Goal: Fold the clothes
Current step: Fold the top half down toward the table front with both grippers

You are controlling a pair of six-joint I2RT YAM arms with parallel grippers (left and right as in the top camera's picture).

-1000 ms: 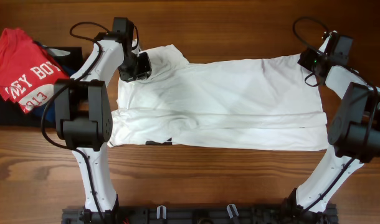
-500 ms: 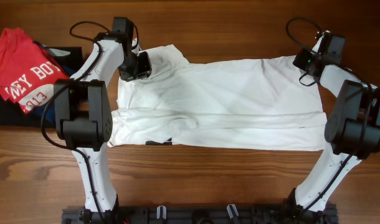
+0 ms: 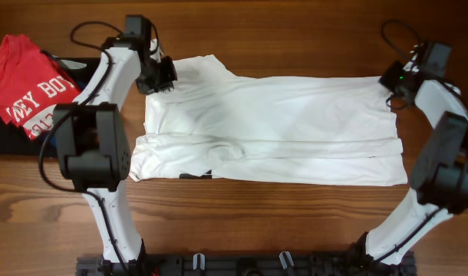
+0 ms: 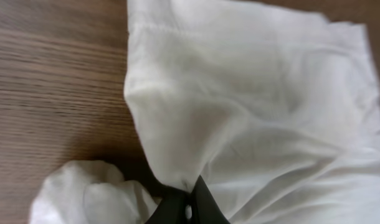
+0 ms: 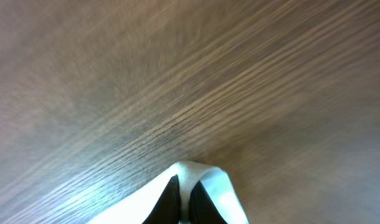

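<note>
1. Your left gripper (image 4: 187, 208) is clamped on a bunched fold of the white soft cotton T-shirt (image 3: 272, 126). The cloth tents up into the closed fingers.
2. Your right gripper (image 5: 182, 198) is pinched tight on a white corner of the same shirt, with the brown wooden table (image 5: 115, 93) beyond it.
3. The shirt lies spread on the table between your two grippers, reaching from one to the other.
4. A red shirt with white lettering (image 3: 31, 88) lies outboard of your left gripper, apart from the T-shirt.
</note>
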